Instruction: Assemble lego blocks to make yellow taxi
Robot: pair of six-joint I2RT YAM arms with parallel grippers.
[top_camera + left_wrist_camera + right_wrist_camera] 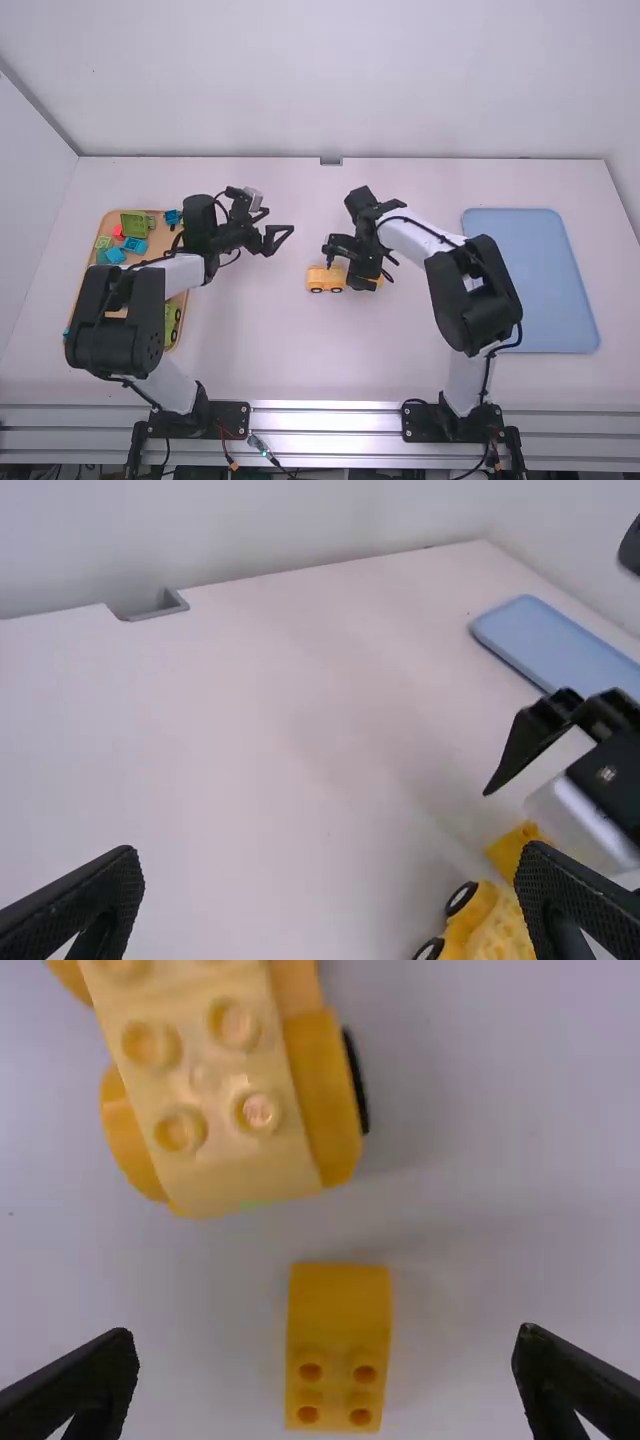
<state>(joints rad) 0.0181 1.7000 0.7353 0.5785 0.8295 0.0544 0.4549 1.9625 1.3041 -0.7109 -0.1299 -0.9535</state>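
Observation:
Near the middle of the table my right gripper (362, 284) is over the yellow pieces. A yellow car base (325, 279) on black wheels stands just left of it. In the right wrist view the car base (210, 1090) with its studded top lies beyond the fingers, and a small yellow block (340, 1345) lies apart from it, between the widely spread fingertips of the right gripper (325, 1355). My left gripper (282, 238) hangs open left of the middle; in the left wrist view nothing is between the fingers of the left gripper (335, 880). There the car base (490, 930) is partly hidden by a finger.
An orange tray (176, 335) at the left holds several green, blue and red blocks, partly under the left arm. A flat blue tray (530, 280) lies at the right, beside the right arm.

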